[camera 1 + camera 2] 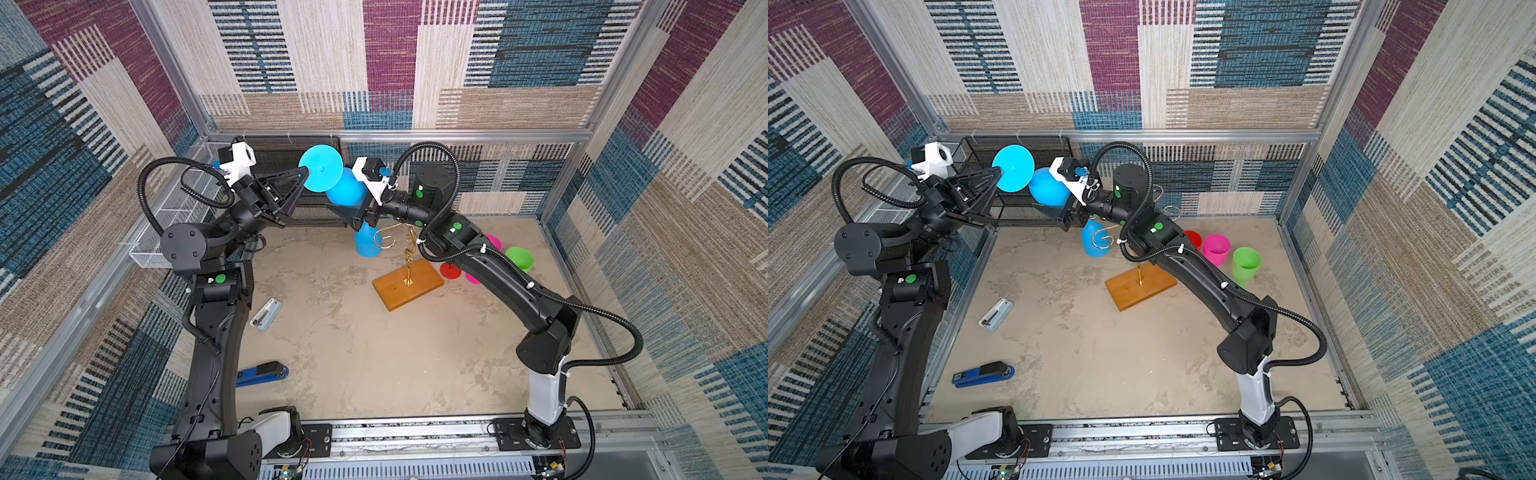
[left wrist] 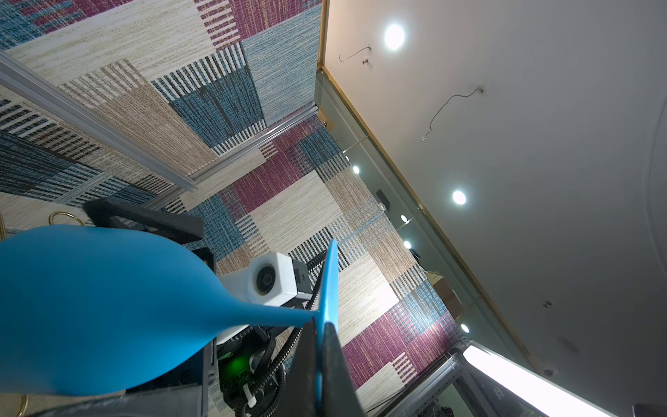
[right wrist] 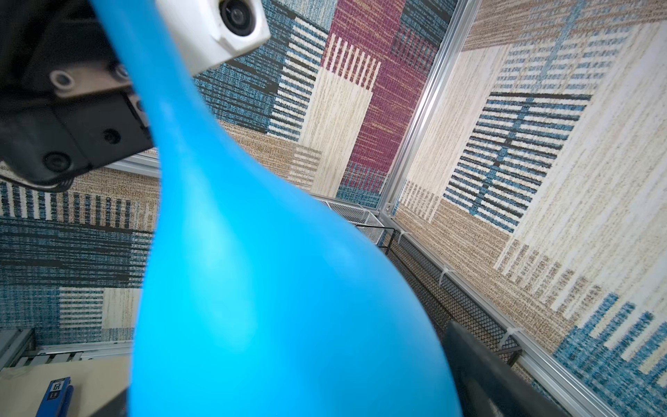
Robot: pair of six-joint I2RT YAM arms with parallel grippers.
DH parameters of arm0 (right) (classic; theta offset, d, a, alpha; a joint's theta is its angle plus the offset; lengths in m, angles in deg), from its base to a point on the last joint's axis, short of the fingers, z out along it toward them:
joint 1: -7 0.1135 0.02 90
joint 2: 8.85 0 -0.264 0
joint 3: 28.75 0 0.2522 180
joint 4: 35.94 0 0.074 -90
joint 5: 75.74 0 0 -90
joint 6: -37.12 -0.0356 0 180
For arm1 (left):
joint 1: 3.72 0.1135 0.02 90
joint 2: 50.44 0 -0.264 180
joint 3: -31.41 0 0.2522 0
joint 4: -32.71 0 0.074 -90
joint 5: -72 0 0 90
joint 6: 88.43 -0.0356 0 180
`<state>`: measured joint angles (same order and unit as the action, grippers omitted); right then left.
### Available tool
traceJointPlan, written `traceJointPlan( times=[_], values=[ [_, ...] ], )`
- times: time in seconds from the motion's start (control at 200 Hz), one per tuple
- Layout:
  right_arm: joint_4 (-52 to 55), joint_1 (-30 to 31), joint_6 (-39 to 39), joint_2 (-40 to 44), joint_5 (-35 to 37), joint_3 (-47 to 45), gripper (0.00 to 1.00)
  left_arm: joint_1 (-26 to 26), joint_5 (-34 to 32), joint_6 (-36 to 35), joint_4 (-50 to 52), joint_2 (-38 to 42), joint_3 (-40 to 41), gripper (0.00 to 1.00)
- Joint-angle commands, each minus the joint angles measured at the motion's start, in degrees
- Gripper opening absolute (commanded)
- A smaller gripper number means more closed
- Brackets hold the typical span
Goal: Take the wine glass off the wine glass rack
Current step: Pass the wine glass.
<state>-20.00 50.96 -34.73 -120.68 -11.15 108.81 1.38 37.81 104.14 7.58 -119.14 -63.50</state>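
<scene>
Left fingers: pinching foot of wine glass, fully closed.
Right fingers: gaping wide around bowl.
Risk: pivoting in thin pinch, slipping, dropping onto surface.

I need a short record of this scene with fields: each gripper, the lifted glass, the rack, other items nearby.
left gripper: shut on the foot of the glass
right gripper: open wide around the bowl; contact unclear
glass: blue, in the air, tilted, clear of the rack
rack: stands on the table; a second glass hangs on it
nearby: pink cup, blue stapler
</scene>
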Motion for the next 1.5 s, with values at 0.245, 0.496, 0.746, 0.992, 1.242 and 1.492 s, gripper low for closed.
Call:
traceJointPlan(
  times=[0.245,0.496,0.746,0.992,1.242,1.492],
  values=[
    [-1.8,0.5,-1.6,1.2,3.6,-0.8,1.0,-0.1,-0.3,1.6,-5.0,-0.2,1.3,0.0],
    [-4.7,0.7,-1.4,4.8,5.3,-5.7,0.99,0.0,-0.2,1.3,-4.5,-0.3,1.7,0.0],
    [-6.4,0.7,-1.0,6.3,6.2,-7.6,0.99,-0.1,-0.1,1.0,-4.0,-0.2,2.0,0.0],
    [-6.4,0.9,-1.1,5.8,6.0,-6.7,0.99,0.0,0.0,0.9,-3.8,0.0,2.2,0.0],
    [-6.4,1.1,-0.6,7.2,6.5,-7.5,1.0,0.0,-0.1,0.6,-3.6,-0.3,2.7,0.0],
    [-5.1,1.3,-0.3,7.7,5.5,-7.9,0.92,-0.1,-0.5,-0.2,-2.9,-0.6,2.8,0.0]
  ],
)
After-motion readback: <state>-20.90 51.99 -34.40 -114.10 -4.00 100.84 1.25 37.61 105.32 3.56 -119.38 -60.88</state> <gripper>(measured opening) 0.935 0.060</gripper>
